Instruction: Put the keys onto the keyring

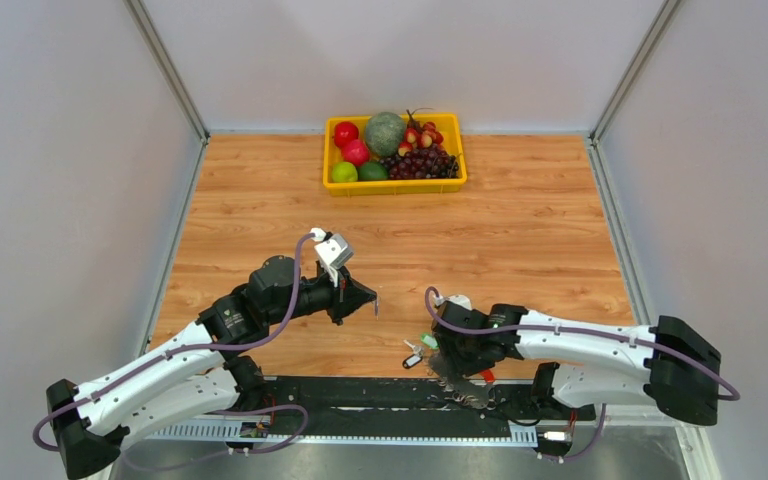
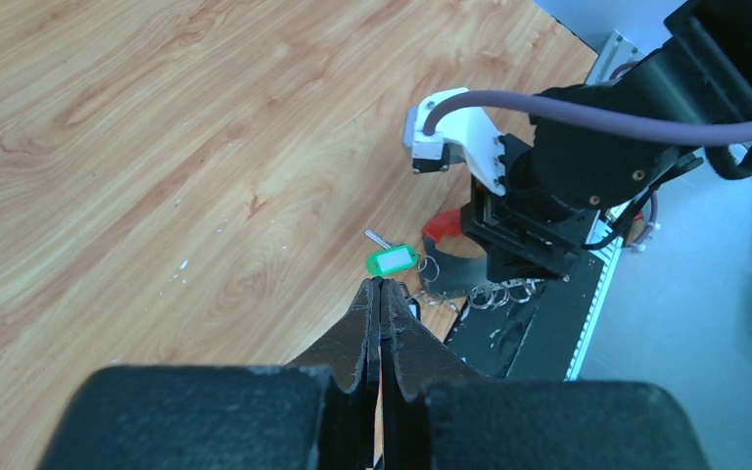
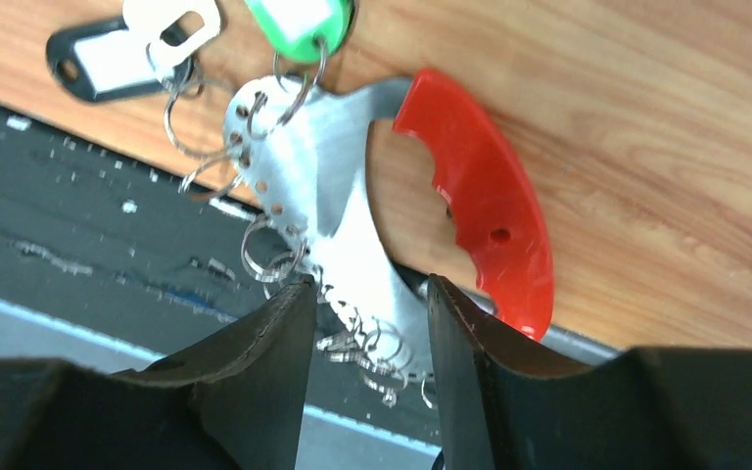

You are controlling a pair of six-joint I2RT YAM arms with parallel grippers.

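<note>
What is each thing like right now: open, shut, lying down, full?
left gripper: shut, above the table.
right gripper: jaws apart either side of the ring plate; grip unclear.
ring plate: lying across the table's near edge, rings in its holes.
green tag: lying flat, on a ring.
yellow bin: full of fruit.

Bright, even light is coming from overhead, so the tabletop [image 1: 540, 240] is only getting soft, faint shadows under the arms. The top view is looking sharp. Up close, the silver plate [image 3: 323, 166] is glaring a bit, and the fingers [image 3: 264, 372] of the right gripper [image 3: 369, 286] are blurring out.
</note>
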